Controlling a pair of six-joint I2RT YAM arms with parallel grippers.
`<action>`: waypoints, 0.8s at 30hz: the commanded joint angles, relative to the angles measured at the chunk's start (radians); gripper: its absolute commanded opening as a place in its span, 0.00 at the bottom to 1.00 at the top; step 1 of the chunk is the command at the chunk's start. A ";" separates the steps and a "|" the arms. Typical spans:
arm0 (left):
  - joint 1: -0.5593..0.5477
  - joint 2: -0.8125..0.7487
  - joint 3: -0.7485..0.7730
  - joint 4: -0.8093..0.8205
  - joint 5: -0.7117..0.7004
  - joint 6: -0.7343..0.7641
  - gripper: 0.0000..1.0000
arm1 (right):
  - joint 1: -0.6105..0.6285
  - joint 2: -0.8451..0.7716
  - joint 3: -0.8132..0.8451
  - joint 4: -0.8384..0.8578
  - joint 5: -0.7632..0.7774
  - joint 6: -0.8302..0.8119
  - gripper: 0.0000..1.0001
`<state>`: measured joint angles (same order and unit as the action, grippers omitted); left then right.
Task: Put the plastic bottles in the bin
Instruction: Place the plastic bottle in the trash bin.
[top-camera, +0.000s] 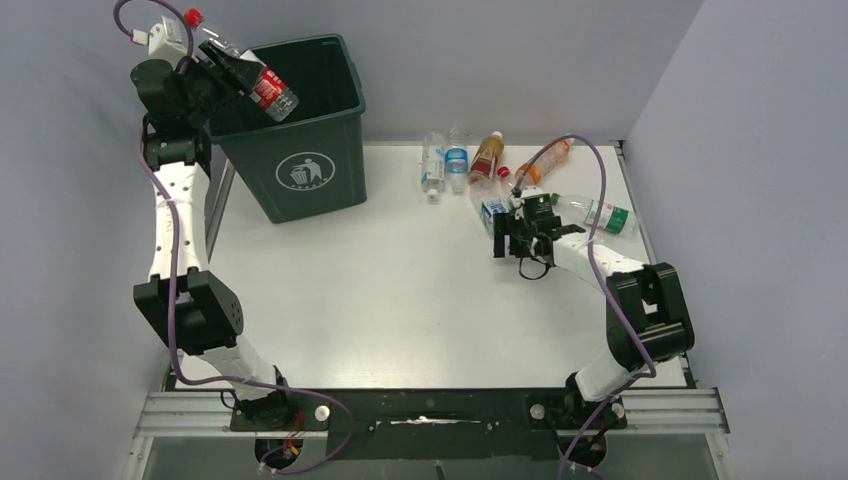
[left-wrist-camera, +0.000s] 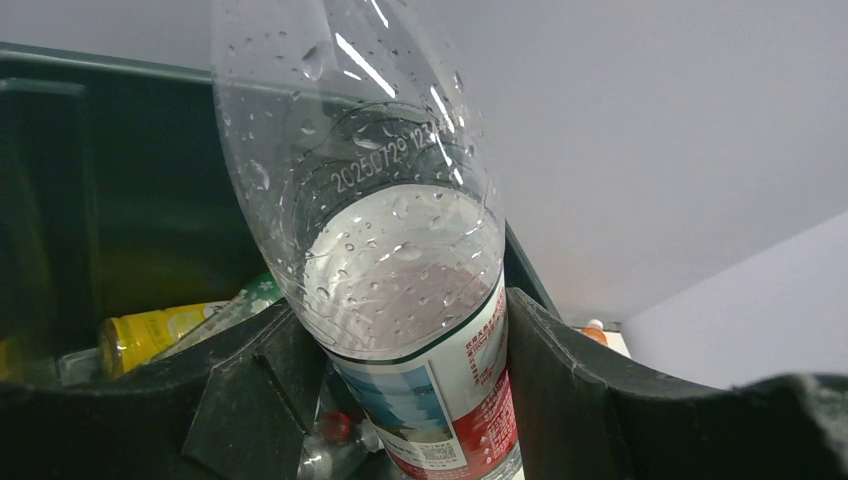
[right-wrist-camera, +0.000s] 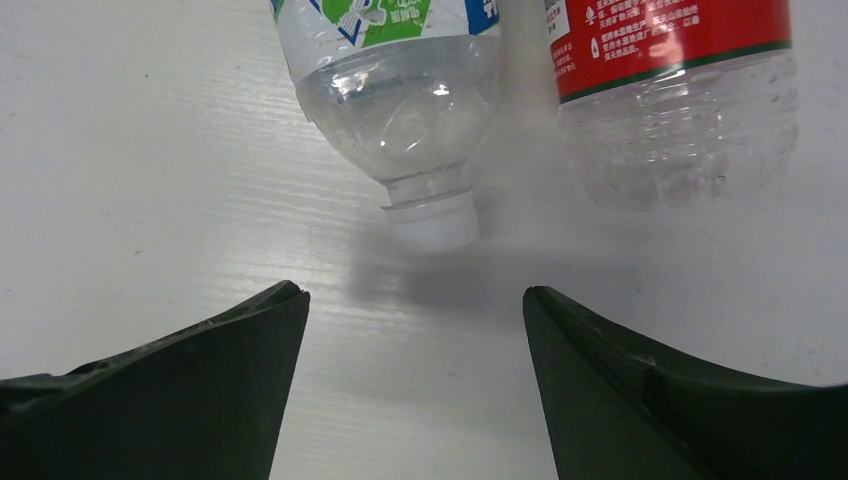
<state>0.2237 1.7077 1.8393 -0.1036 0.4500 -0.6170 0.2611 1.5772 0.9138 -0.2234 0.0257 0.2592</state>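
My left gripper (top-camera: 228, 68) is shut on a clear bottle with a red and white label (top-camera: 262, 86), held tilted over the open top of the dark green bin (top-camera: 310, 175). In the left wrist view the bottle (left-wrist-camera: 400, 290) sits between my fingers (left-wrist-camera: 560, 380), and a yellow bottle (left-wrist-camera: 150, 335) lies inside the bin. My right gripper (top-camera: 512, 238) is open above the table, just short of a clear white-capped bottle with a green label (right-wrist-camera: 400, 110) and a red-labelled one (right-wrist-camera: 670, 90). Several more bottles (top-camera: 455, 162) lie at the back of the table.
A green-labelled bottle (top-camera: 600, 214) lies right of my right gripper, and an orange one (top-camera: 547, 160) behind it. Grey walls close in the table (top-camera: 380, 300) at the left, back and right.
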 joint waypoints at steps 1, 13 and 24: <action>0.005 0.012 0.062 0.087 -0.043 0.046 0.43 | -0.010 0.030 0.048 0.074 -0.018 -0.027 0.80; 0.003 0.074 0.075 0.000 -0.112 0.097 0.57 | -0.026 0.099 0.056 0.113 -0.032 -0.041 0.78; 0.003 0.049 0.046 -0.059 -0.136 0.088 0.80 | -0.025 0.142 0.103 0.127 -0.050 -0.060 0.62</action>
<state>0.2237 1.8004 1.8561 -0.1772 0.3355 -0.5373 0.2417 1.7271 0.9691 -0.1551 -0.0135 0.2161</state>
